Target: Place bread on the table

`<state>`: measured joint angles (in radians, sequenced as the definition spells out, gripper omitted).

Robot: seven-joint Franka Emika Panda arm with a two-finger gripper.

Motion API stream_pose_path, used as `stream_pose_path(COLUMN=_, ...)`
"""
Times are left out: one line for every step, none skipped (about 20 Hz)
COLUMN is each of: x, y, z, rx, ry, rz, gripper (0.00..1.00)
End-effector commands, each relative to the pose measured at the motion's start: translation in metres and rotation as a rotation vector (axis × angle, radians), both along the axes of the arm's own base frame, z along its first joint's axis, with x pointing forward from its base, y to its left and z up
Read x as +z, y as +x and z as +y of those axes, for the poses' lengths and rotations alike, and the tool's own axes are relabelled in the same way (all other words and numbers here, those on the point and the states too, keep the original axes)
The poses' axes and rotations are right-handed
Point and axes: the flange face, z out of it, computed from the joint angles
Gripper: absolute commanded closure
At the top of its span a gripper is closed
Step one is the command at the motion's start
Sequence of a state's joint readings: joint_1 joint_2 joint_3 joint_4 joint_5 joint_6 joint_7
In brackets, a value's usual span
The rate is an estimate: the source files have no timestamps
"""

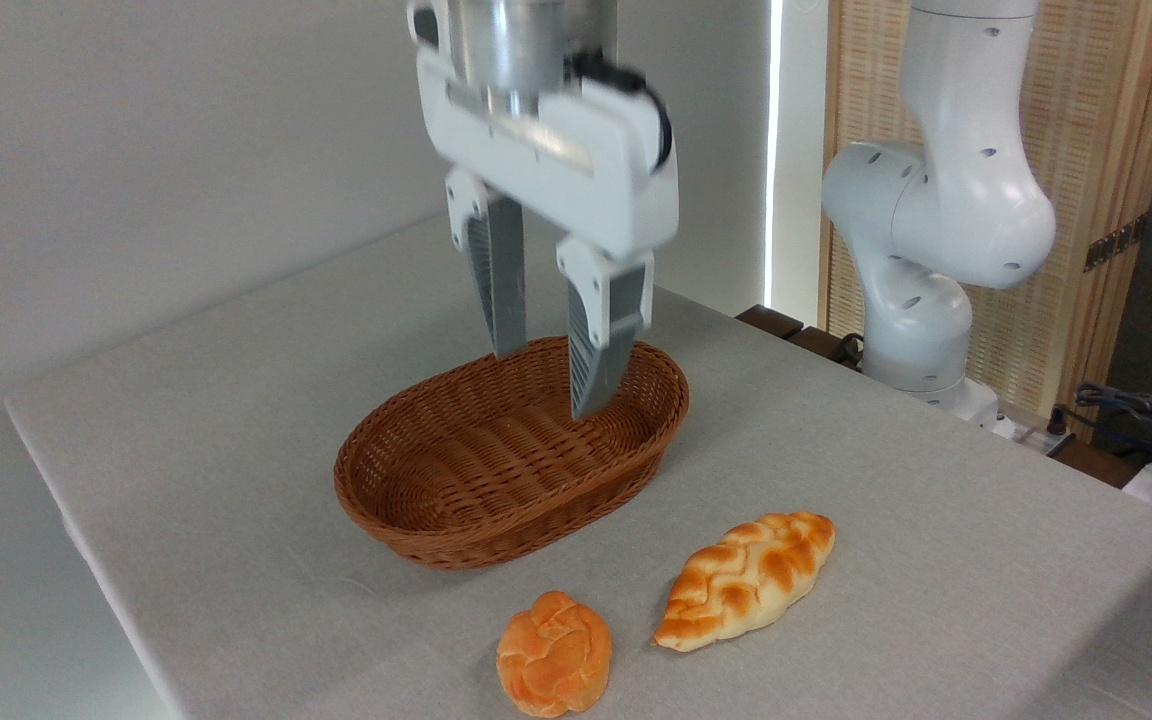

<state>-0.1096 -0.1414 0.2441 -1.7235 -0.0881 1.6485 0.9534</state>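
The bread (746, 579), a braided golden loaf with pointed ends, lies flat on the grey table (936, 560) near the front, right of the basket. My gripper (546, 385) hangs open high above the wicker basket (456, 520), well up and to the left of the bread, with nothing between its fingers.
A small round orange knotted bun (553, 654) rests on the cloth just left of the loaf, near the front edge. The basket holds nothing. The arm's white base (921, 340) stands at the table's back right, with cables and a wooden screen behind.
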Motion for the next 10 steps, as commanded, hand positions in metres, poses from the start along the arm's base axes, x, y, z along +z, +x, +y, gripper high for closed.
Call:
stream_pose_path(x=0.011, y=0.023, z=-0.021, rx=0.056, ry=-0.008, rz=0.022, gripper=0.00)
stream_pose_path(x=0.010, y=0.026, z=-0.021, rx=0.085, ry=-0.009, rz=0.025, gripper=0.00)
stream_pose_path(x=0.011, y=0.031, z=-0.023, rx=0.140, ry=-0.012, rz=0.029, gripper=0.00)
stream_pose_path(x=0.013, y=0.033, z=-0.027, rx=0.152, ry=-0.012, rz=0.026, gripper=0.00)
stream_pose_path(x=0.014, y=0.037, z=-0.038, rx=0.148, ry=-0.009, rz=0.025, gripper=0.00)
stream_pose_path(x=0.014, y=0.037, z=-0.041, rx=0.143, ry=-0.008, rz=0.025, gripper=0.00)
stream_pose_path(x=0.014, y=0.038, z=-0.046, rx=0.133, ry=0.002, rz=0.026, gripper=0.00)
stream_pose_path(x=0.012, y=0.037, z=-0.049, rx=0.127, ry=0.011, rz=0.031, gripper=0.00)
stream_pose_path(x=0.012, y=0.037, z=-0.054, rx=0.114, ry=0.029, rz=0.030, gripper=0.00)
stream_pose_path(x=0.012, y=0.038, z=-0.060, rx=0.104, ry=0.035, rz=0.030, gripper=0.00)
